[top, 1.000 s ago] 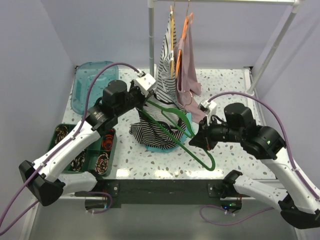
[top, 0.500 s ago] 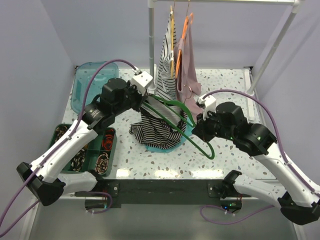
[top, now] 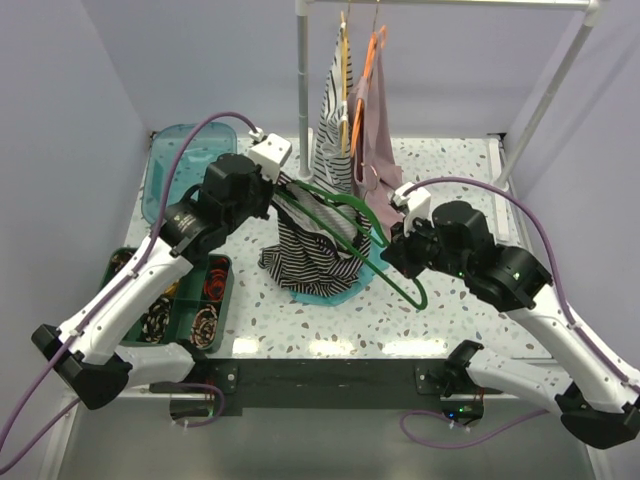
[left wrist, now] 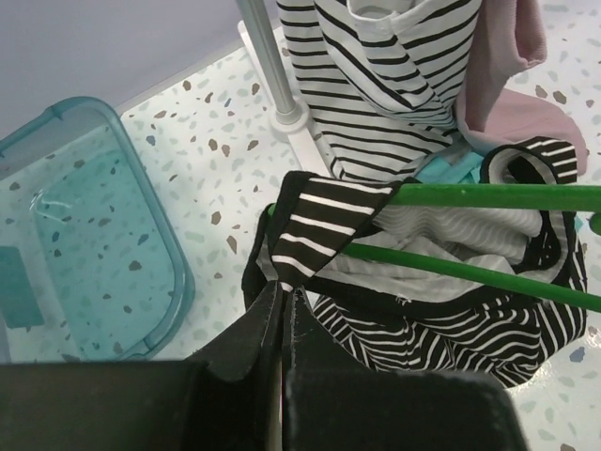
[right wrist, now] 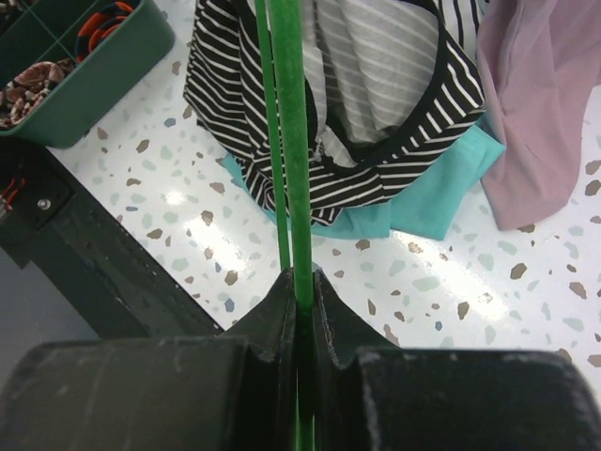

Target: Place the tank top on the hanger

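The black-and-white striped tank top hangs bunched over the table's middle, lifted by one strap. My left gripper is shut on that black-trimmed strap, fingertips pinched together in the left wrist view. The green hanger runs slanting through the top's opening, and both its bars cross inside the garment. My right gripper is shut on the hanger's lower end, the green rod clamped between its fingers. The tank top lies beyond them.
A teal cloth lies under the tank top. Behind, a rack pole carries a striped garment on a yellow hanger and a pink garment on an orange hanger. A teal tub and a green tray stand at left.
My left gripper has moved left with the strap. My right gripper has moved toward the rack, pushing the hanger further into the garment.
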